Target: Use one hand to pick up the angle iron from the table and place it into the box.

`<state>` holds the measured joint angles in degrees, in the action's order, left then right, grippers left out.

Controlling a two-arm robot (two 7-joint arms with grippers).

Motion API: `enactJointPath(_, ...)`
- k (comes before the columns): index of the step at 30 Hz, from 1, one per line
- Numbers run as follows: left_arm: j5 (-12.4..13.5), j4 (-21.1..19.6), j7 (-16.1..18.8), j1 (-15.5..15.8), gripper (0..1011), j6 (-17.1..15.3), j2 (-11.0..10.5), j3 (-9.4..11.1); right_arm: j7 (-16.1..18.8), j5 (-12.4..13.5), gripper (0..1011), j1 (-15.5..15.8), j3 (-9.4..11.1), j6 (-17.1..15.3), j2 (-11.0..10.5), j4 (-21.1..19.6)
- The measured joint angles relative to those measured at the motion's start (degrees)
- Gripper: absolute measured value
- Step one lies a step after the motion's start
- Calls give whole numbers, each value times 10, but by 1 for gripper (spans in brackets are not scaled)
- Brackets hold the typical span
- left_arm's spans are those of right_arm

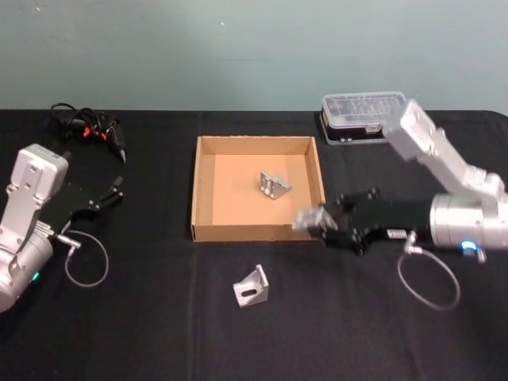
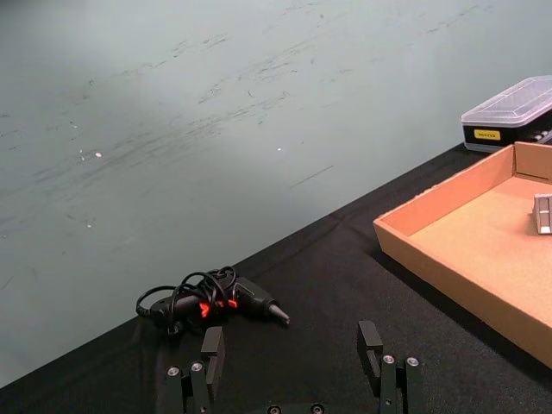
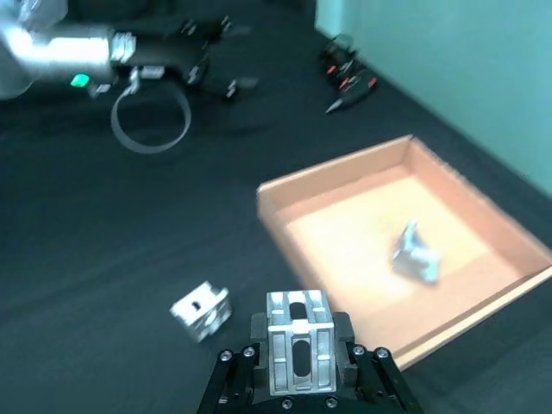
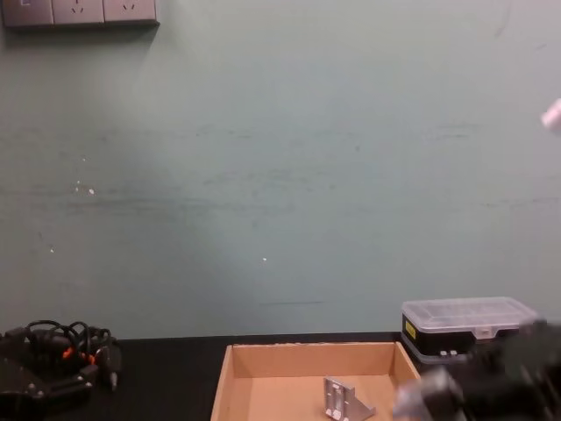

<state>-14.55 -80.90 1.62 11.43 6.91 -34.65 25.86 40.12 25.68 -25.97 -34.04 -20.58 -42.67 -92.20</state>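
Although the head view smears it to a pale blur, the held iron (image 3: 299,352) reads plainly from the right wrist. We see a ribbed, slotted bracket of bright cast metal, pinched between the black fingers (image 3: 343,332) of the right gripper (image 1: 321,222). That gripper hangs at the 5 o'clock corner of the box (image 1: 254,232), just outside its near wall. From the chest it is only a dark smudge cut off at the lower edge, and we cannot make out its fingers there.

The box is a shallow tan cardboard tray with low walls and no lid, lying mid-surface. Inside, toward its 2 o'clock side, lies the boxed iron (image 1: 274,185), tilted on one flange; the left wrist view crops it at the frame edge. A third piece, the loose iron (image 1: 252,286), sits on the matte black surface (image 1: 159,333) at the box's 6 o'clock, well apart from it.

At the box's 1 o'clock stands a clear-lidded case (image 1: 361,111) on a black base, its right end hidden behind the right arm's silver link. At 10 o'clock lies a black hot glue gun with orange marks, tangled in its cord.

The left gripper (image 1: 109,195) is parked at the box's 9 o'clock with fingers spread and nothing between them; its arm is cut off by the frame.
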Motion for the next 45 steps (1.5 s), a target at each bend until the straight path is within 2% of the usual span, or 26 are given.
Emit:
enactJointPath(3,0,0,0,0,1011,0,0,0,-13,3,446,-19,1,-15,15,7)
enactJointPath(6,0,0,0,0,1011,0,0,0,-27,-2,445,-53,-8,-28,47,39)
enactJointPath(7,0,0,0,0,1011,0,0,0,-27,-2,446,-53,-8,-28,47,39)
enactJointPath(10,0,0,0,0,1011,0,0,0,-39,-10,445,-85,-21,-39,84,86)
enactJointPath(16,0,0,0,0,1011,0,0,0,-60,-12,445,-120,-29,-47,143,165)
enactJointPath(22,0,0,0,0,1011,0,0,0,-91,-18,446,-140,-26,-54,185,231)
enactJointPath(31,0,0,0,0,1011,0,0,0,-115,-39,445,-158,-21,-56,223,295)
enactJointPath(42,0,0,0,0,1011,0,0,0,-123,-60,445,-173,-19,-55,254,357)
enactJointPath(45,0,0,0,0,1011,0,0,0,-125,-62,445,-175,-18,-55,258,363)
